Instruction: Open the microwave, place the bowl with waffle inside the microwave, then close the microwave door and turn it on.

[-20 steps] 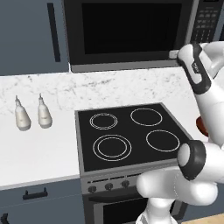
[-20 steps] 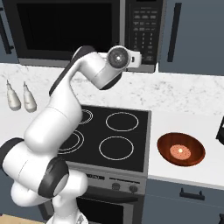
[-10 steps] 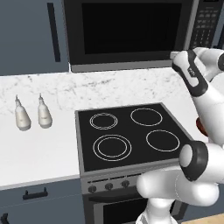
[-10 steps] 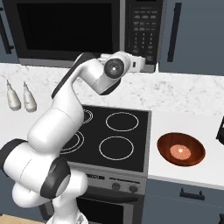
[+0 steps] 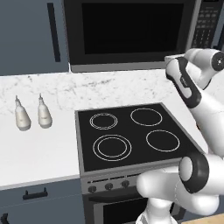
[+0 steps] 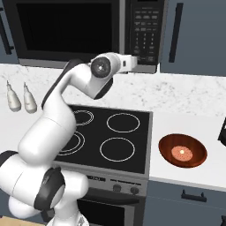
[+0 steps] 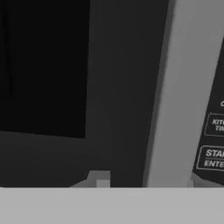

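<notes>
Glossy white rounded arm segments, dark grey joint discs, black wrist band

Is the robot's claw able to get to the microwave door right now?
Probably yes. The claw is already right up at the microwave door's right edge, beside the keypad, and nothing sits between them. The door looks shut.

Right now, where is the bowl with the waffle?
In the right base view, the bowl sits on the white counter just right of the black stove, the waffle inside it.
</notes>
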